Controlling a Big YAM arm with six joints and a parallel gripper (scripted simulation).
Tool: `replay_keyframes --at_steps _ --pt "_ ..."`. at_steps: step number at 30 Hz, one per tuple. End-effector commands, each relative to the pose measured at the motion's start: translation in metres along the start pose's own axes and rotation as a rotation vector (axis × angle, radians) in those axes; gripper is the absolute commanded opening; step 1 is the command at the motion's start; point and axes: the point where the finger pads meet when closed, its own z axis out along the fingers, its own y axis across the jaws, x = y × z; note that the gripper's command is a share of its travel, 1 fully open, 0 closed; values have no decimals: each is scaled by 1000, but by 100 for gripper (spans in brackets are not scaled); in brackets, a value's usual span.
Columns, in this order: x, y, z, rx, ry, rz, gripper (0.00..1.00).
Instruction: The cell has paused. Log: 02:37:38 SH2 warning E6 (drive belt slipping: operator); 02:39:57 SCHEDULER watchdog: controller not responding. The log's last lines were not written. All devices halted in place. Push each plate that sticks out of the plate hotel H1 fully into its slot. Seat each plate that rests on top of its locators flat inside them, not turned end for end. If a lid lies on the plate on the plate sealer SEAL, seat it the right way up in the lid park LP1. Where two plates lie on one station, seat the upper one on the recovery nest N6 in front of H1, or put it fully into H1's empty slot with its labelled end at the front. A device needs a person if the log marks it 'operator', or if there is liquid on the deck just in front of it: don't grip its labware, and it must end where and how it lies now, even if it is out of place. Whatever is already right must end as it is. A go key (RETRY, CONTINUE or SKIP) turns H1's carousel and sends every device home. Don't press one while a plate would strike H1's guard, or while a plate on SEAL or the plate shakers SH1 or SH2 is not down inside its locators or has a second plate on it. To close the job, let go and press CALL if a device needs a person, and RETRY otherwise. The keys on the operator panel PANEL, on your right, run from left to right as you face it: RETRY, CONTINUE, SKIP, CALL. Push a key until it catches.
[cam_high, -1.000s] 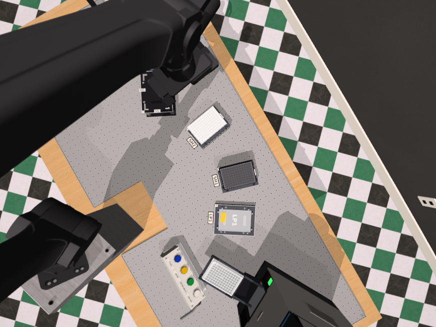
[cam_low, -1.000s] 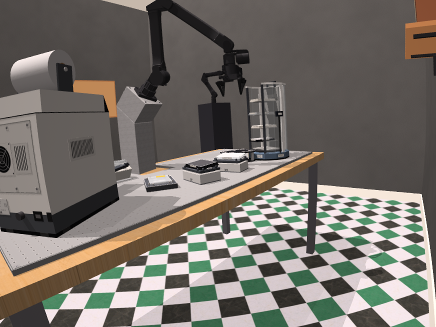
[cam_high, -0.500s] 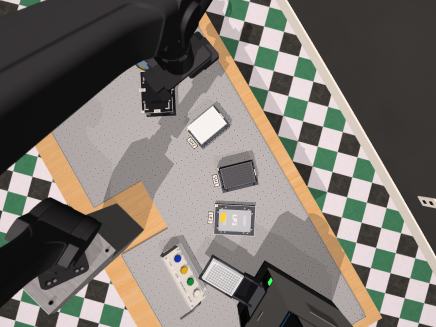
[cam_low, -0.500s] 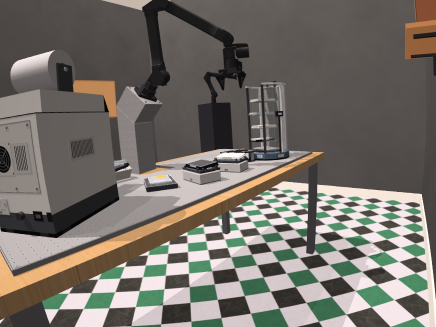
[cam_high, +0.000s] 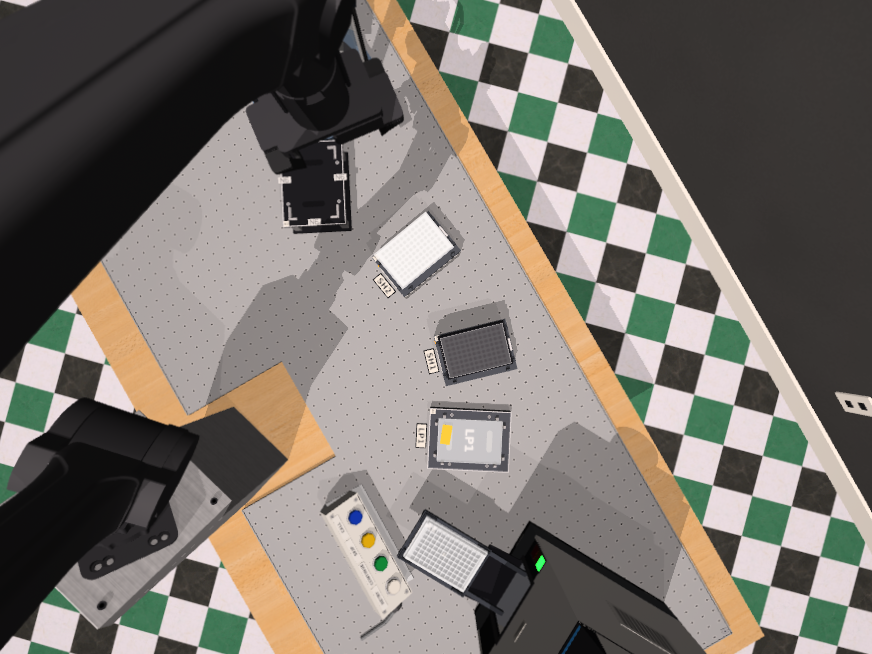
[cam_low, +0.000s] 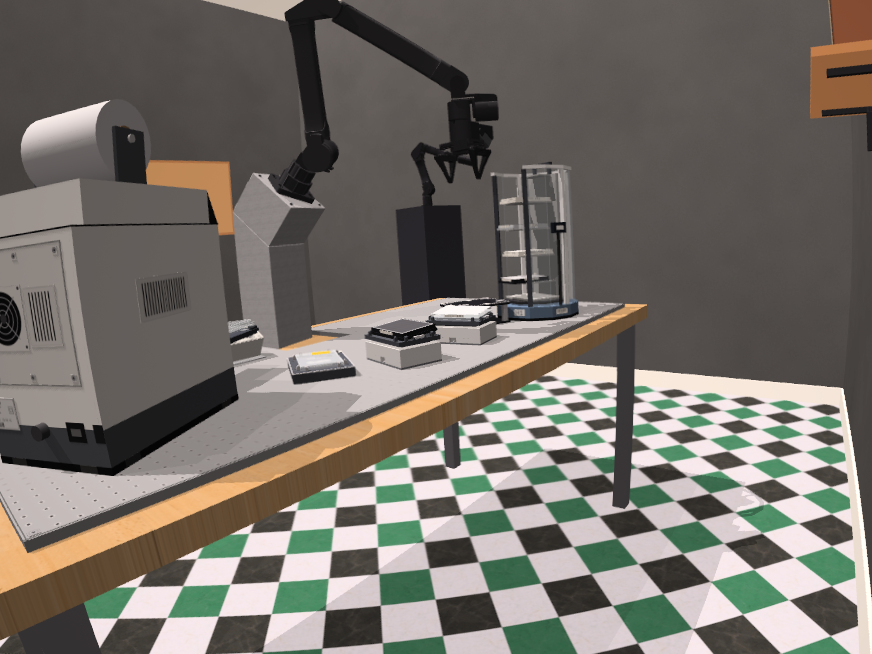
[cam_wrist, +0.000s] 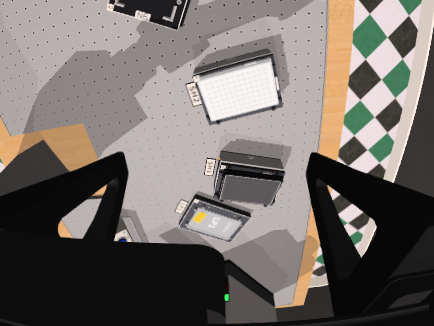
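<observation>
My gripper (cam_low: 461, 165) is open and empty, high above the deck near the plate hotel H1 (cam_low: 533, 242). Its two fingers frame the wrist view (cam_wrist: 216, 212). A white plate sits on SH2 (cam_high: 415, 252), turned a little askew. A dark plate sits on SH1 (cam_high: 476, 349). The lid park LP1 (cam_high: 469, 439) holds a clear lid with a yellow mark. A white plate (cam_high: 445, 552) lies on the sealer SEAL's tray. H1's slots are too small to judge.
The operator panel PANEL (cam_high: 367, 552) with blue, yellow, green and white keys stands beside the sealer body (cam_low: 105, 302). The arm's grey pedestal (cam_low: 274, 260) stands at the table's left side. The table edge (cam_high: 563, 302) runs along the right.
</observation>
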Motion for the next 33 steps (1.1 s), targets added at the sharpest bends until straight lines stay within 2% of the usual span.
replay_keyframes --at_steps 1,3,5,11,16,33 --pt "-12 8 -2 -7 7 210 100" --pt "-19 10 -3 -4 4 278 100" --pt "-19 10 -3 -4 4 278 100" --pt "-42 12 -12 9 -20 488 100" --pt "-55 24 -11 6 -21 638 100" --pt "-94 58 -11 2 -21 639 100"
